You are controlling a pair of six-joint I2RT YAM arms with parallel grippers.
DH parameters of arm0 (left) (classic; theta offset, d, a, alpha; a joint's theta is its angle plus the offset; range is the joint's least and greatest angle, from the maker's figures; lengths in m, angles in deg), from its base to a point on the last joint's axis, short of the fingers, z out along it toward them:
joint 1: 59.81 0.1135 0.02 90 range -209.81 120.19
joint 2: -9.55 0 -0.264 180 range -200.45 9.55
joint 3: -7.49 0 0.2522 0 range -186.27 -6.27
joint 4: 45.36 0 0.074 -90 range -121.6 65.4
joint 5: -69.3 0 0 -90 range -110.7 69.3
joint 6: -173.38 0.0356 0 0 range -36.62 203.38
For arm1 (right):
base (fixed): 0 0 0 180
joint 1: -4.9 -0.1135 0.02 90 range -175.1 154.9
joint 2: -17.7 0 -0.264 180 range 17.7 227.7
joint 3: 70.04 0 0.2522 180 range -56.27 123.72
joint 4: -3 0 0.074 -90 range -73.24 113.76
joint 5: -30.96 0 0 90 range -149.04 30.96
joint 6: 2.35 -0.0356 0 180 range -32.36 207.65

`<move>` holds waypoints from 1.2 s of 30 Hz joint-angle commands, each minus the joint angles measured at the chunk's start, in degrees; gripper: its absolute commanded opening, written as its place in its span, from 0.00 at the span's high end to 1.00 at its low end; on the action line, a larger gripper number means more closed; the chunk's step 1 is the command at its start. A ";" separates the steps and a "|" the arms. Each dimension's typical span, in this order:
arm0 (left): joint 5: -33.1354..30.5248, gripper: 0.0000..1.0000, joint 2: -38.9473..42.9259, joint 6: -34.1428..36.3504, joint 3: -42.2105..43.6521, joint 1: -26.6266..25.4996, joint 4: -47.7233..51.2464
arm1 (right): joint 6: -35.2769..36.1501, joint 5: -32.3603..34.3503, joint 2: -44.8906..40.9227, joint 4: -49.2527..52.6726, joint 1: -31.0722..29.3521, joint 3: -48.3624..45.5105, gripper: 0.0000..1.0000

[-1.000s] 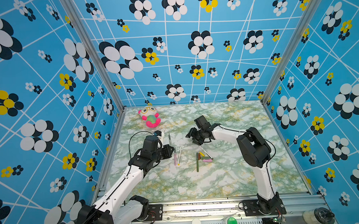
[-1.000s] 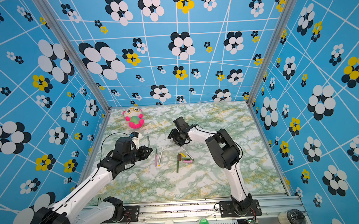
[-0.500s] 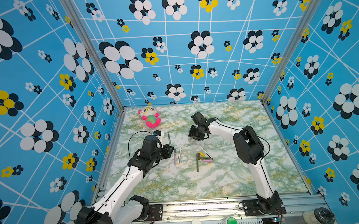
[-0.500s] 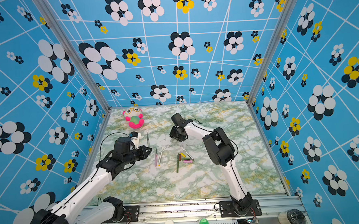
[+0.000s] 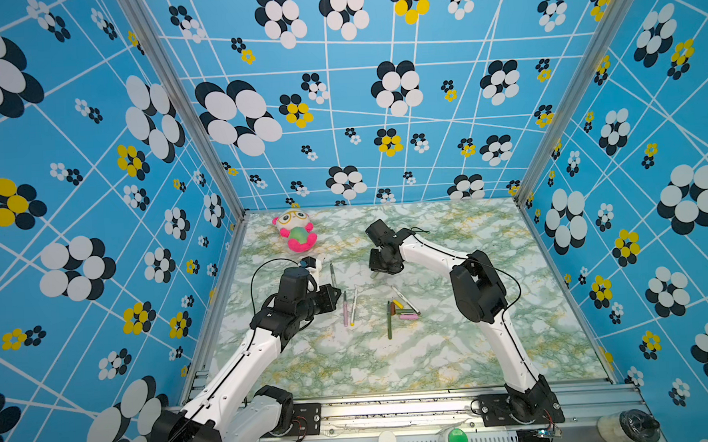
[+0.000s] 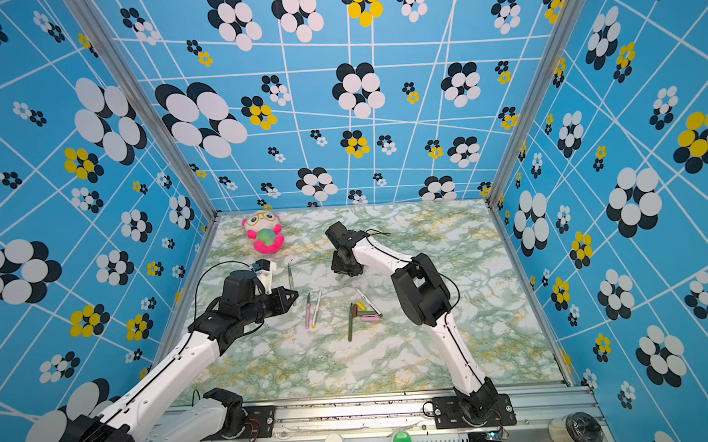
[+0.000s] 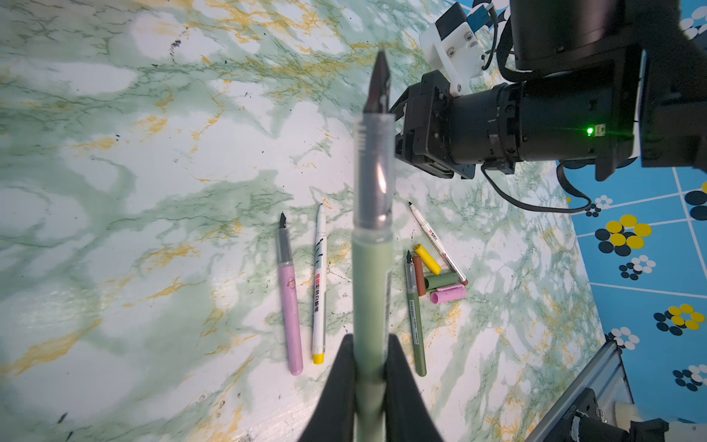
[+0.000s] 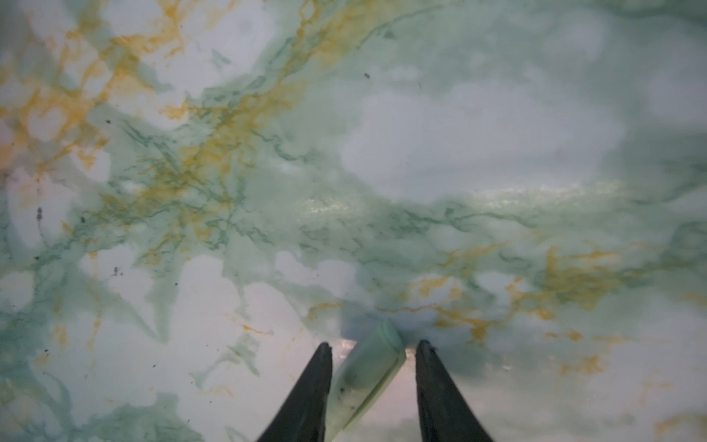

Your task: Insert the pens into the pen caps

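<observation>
My left gripper (image 7: 369,338) is shut on the pale grey-green pen (image 7: 373,268), whose nib points away; both show in a top view, gripper (image 5: 333,291) and pen (image 5: 332,273). My right gripper (image 8: 373,344), tip-down on the table (image 5: 378,272), is part open around the pale green pen cap (image 8: 367,375), which lies slantwise between its fingers. Between the arms lie a pink pen (image 7: 289,306), a white pen (image 7: 319,283), a dark green pen (image 7: 415,321) and a thin white pen (image 7: 436,241). Beside them are yellow (image 7: 427,258), brown (image 7: 419,275), dark green (image 7: 442,280) and pink (image 7: 448,294) pen caps.
A pink plush toy (image 5: 295,235) lies at the back left of the marble-patterned table (image 5: 454,350). Patterned blue walls close three sides. A metal rail (image 5: 395,407) with both arm bases runs along the front edge.
The right gripper has shifted a little toward the back, dropped to the table and narrowed its jaws around the pale green cap. The left arm and its pen have stayed still.
</observation>
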 commanded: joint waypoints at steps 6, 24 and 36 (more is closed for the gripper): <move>0.70 1.00 1.28 1.13 0.04 0.86 0.20 | 4.41 2.91 7.06 10.01 -1.57 1.62 0.61; 0.99 0.99 1.26 0.87 -0.08 1.13 -0.04 | 8.95 8.69 3.88 11.52 -2.80 -3.54 0.77; 1.36 0.98 0.18 0.21 -0.06 1.08 -1.40 | 10.20 9.43 1.73 11.21 -2.89 -7.73 0.68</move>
